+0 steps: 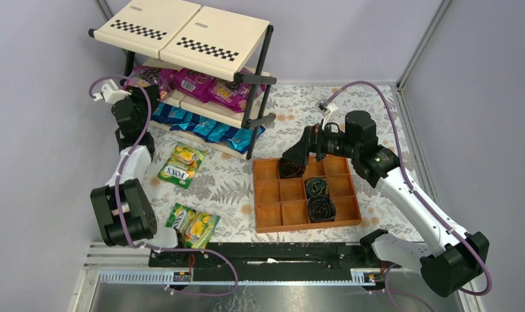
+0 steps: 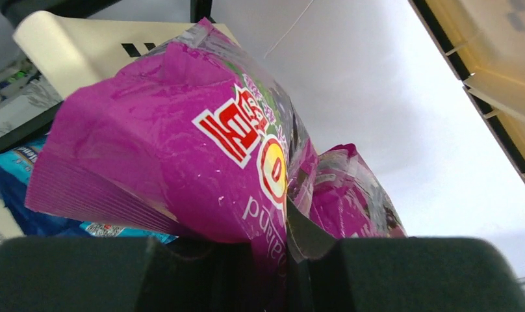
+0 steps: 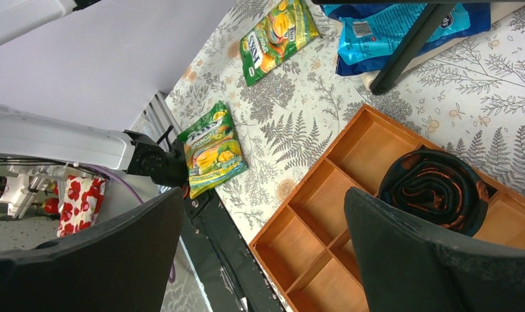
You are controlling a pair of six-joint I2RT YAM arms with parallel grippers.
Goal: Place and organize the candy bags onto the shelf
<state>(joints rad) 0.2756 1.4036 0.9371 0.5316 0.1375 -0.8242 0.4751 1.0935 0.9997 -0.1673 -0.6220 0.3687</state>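
A purple candy bag [image 2: 182, 149] sits on the shelf's [image 1: 201, 39] middle tier, near the table's [image 1: 230, 188] far left corner, pinched in the left jaws. Green bags [image 1: 180, 164] lie near the left edge. The right jaws gape above a tray [image 1: 266, 225].

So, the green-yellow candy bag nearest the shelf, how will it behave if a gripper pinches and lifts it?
The green-yellow bag lies flat and crinkled, so it will probably flop and sag from a pinch. Its glossy film may slip in the grip. It looks thin and light, and unlikely to roll.
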